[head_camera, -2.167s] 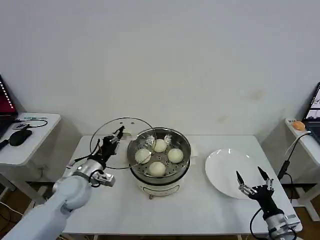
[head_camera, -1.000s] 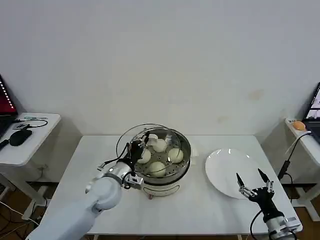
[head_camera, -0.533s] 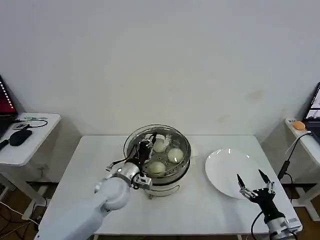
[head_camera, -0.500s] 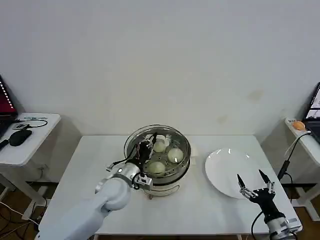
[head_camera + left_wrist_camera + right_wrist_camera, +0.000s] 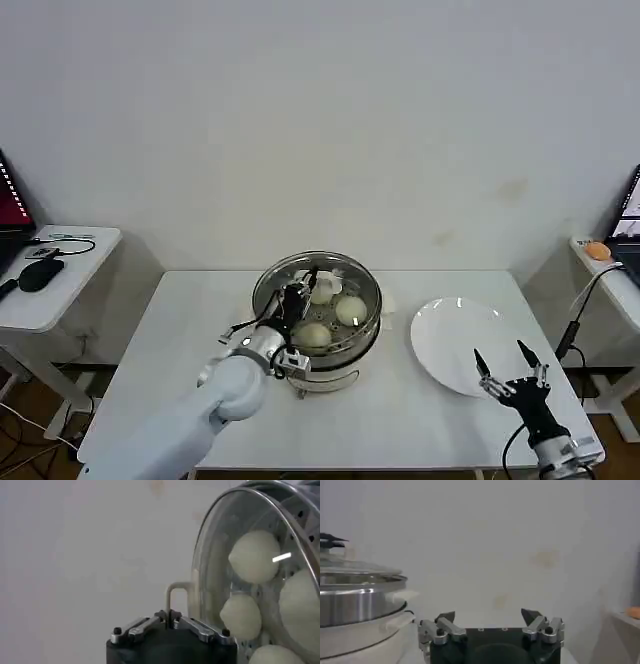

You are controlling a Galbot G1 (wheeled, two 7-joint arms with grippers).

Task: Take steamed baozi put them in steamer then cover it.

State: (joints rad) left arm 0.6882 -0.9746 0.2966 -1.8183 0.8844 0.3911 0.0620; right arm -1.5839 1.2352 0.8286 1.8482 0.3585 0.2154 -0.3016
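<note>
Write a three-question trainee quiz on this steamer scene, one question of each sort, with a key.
1. True or false: the steamed baozi lie on the white plate.
2. Which gripper holds the cover's handle? A) left gripper B) right gripper C) neither
3. Fill in: the cover sits over the ______.

Key
1. False. The plate is bare; the baozi lie inside the steamer, seen through the glass in the left wrist view.
2. A. The left gripper is shut on the handle, while the right gripper hangs open at the table's near right, by the plate.
3. steamer.
</note>
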